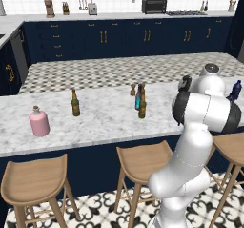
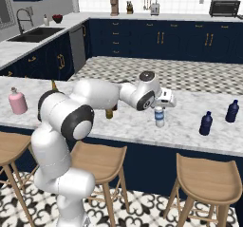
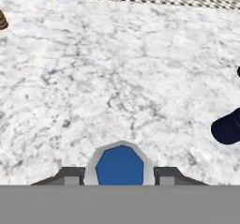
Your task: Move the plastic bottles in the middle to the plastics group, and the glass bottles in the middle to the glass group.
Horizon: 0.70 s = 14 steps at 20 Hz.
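Observation:
My gripper (image 2: 160, 106) is shut on the top of the plastic bottle (image 2: 160, 118), a small clear one with a blue label. It stands upright at counter level; I cannot tell if it touches the marble. In the hand view its blue cap (image 3: 120, 166) sits between my fingertips (image 3: 70, 176). The plastics group, a dark navy bottle (image 2: 206, 123), stands to its right, and shows too in the hand view (image 3: 227, 127). The glass bottles, brown (image 1: 142, 104) and teal (image 1: 137, 98), stand mid-counter. The glass group's brown bottle (image 1: 75, 103) stands further left.
A second navy bottle (image 2: 232, 111) stands beyond the first, near the counter's right end. A pink bottle (image 1: 39, 121) sits at the far left. A small brown shaker (image 1: 133, 89) stands behind the middle bottles. Wooden stools (image 2: 209, 178) line the marble counter's (image 1: 105, 122) near edge.

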Tool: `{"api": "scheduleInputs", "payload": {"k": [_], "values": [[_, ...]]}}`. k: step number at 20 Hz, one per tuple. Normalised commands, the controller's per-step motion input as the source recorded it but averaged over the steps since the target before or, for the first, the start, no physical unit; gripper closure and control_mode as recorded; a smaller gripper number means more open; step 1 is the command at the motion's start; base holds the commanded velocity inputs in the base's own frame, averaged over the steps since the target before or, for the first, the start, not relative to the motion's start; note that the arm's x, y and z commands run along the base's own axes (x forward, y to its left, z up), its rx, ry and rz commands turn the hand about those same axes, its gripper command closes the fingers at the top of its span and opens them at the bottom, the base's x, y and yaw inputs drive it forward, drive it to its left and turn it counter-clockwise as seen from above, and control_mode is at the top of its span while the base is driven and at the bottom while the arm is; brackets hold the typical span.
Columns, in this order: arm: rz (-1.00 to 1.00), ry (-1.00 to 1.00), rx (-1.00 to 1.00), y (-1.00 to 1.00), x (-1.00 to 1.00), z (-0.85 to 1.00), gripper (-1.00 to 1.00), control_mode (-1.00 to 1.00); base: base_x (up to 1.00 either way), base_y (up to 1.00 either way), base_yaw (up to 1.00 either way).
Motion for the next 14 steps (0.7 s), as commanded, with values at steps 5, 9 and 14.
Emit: {"api": "scheduleInputs", "payload": {"k": [5, 9, 14], "values": [[0.00, -0.08, 0.12, -0.29, 0.00, -0.02, 1.00, -1.00, 0.00, 0.00, 0.00], [0.00, -0.06, 0.15, -0.54, 0.08, -0.17, 1.00, -1.00, 0.00, 0.00, 0.00], [-0.01, 0.01, 0.09, -0.75, 0.03, 0.01, 1.00, -1.00, 0.00, 0.00, 0.00]]}}
